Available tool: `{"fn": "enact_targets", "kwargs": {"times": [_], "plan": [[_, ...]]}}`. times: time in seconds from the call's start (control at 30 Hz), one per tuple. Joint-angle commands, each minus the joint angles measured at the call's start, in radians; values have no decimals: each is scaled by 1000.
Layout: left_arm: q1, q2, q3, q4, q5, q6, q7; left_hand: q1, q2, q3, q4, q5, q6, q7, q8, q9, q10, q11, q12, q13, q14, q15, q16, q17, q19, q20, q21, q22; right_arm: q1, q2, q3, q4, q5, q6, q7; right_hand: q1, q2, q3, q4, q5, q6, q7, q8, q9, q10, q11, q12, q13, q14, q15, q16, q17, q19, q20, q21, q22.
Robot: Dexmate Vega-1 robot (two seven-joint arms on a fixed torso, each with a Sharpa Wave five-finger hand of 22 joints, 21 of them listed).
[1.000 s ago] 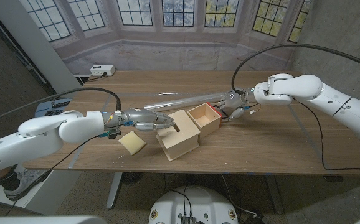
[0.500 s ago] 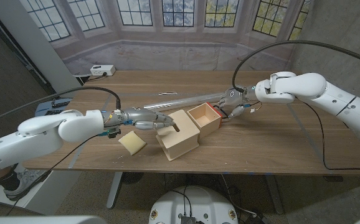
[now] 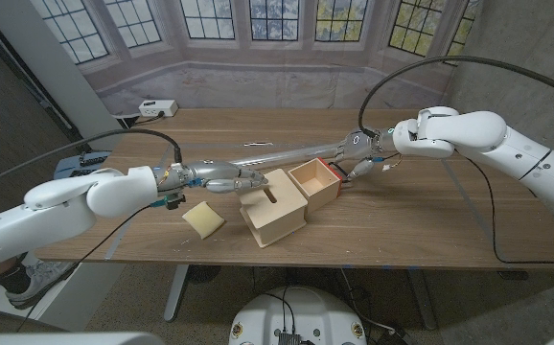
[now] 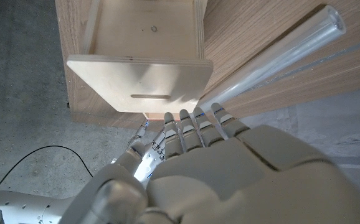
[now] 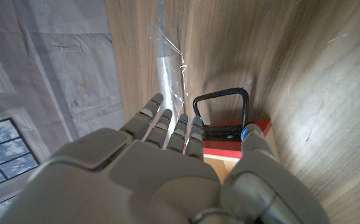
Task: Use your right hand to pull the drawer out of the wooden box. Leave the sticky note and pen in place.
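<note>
- my right hand [image 3: 361, 163] hung just past the outer end of the drawer [image 3: 313, 181], over the middle of the tabletop [image 3: 430, 216] and a little toward its far edge.
- in the right wrist view my fingers [image 5: 167, 127] reached toward the black handle [image 5: 222, 112] on the drawer's red front [image 5: 237, 147], with the thumb beside it; they were open, not closed on the loop.
- the drawer stood well out of the wooden box [image 3: 275, 208], its open tray showing, but its inner end seemed still to be in the box.
- my left hand [image 3: 221, 179] lay stretched toward the box's upper face, fingers long and together, nothing in it; whether it pressed on the wood i could not tell.
- a clear plastic tube [image 3: 287, 149] ran across the tabletop behind the box, and a pale yellow sticky note pad [image 3: 203, 219] lay beside the box toward the near edge; i could pick out no pen.
- my reading: the pull was over, with the open right hand drawing away.
- the next move called for the right hand to go on backing away from the handle, leaving the drawer where it stood.
- the left hand ought to back away from the box, keeping off the pad.
</note>
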Motion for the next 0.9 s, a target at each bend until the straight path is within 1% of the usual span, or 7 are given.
{"fn": "enact_targets", "kwargs": {"times": [0.03, 0.2, 0.27, 0.47, 0.5, 0.6, 0.9], "plan": [[6, -35, -25, 12, -34, -12, 15, 7, 2, 6, -2, 4, 5, -1, 0, 3, 4, -3, 0, 3, 3, -1, -3, 2, 5, 2, 6, 1, -32, 0, 31, -26, 23, -59, 7, -8, 0, 6, -2, 9, 9, 2, 5, 1, 6, 0, 4, 4, 9, -65, 4, 4, 4, 2, 6, 1], [9, -53, -31, 19, -45, -19, 23, 8, 2, 7, -2, 4, 4, -1, -1, 3, 3, 0, -1, 3, 4, -1, -3, 2, 5, 2, 5, 1, -44, -7, 42, -34, 19, -83, -4, -8, 0, 7, -3, 10, 10, 2, 5, 1, 6, 0, 4, 4, 10, -66, 4, 4, 6, 2, 7, 1], [9, -61, -30, 25, -49, -26, 27, 8, 2, 7, -2, 4, 4, -1, -1, 3, 3, -1, -1, 3, 4, -1, -3, 2, 5, 2, 5, 1, -52, -11, 48, -34, 16, -91, -28, -7, 0, 8, -4, 10, 15, 3, 7, 1, 8, -3, 5, 4, 11, -66, 4, 3, 11, 3, 8, 1], [0, -82, -21, 41, -48, -39, 35, 10, 1, 10, -3, 4, 5, 0, -1, 3, 3, -2, -1, 3, 4, 1, -3, 2, 5, 3, 5, 1, -86, -13, 80, -28, 37, -154, -87, -1, 0, 15, -10, 12, 46, -1, 17, 1, 38, 3, 14, 4, 39, -77, 12, 1, 45, -9, 17, 1], [-1, -86, -19, 44, -48, -40, 37, 10, 1, 10, -3, 4, 5, -1, 0, 3, 3, -2, -1, 3, 4, 1, -3, 2, 5, 2, 5, 1, -91, -14, 84, -28, 42, -162, -95, 2, 0, 17, -13, 12, 56, 1, 19, 1, 52, 8, 18, 4, 46, -78, 12, 0, 61, -12, 22, 1], [-2, -94, -17, 50, -48, -42, 43, 10, 1, 11, -3, 4, 7, 2, 0, 3, 3, -1, -1, 3, 4, 1, -3, 2, 6, 2, 5, 1, -110, -17, 95, -30, 53, -194, -117, 5, 0, 20, -15, 13, 67, 0, 21, 1, 63, 14, 20, 4, 56, -79, 14, 0, 79, -17, 26, 1], [-4, -118, -18, 67, -50, -49, 67, 12, 1, 14, -4, 4, 10, 2, 1, 3, 1, 1, -3, 3, 3, 1, -4, 2, 6, 2, 5, 1, -152, -17, 108, -50, 80, -278, -119, 5, -1, 22, -16, 13, 72, 4, 21, 1, 69, 17, 19, 4, 65, -79, 14, 0, 103, -24, 30, 1]]}}
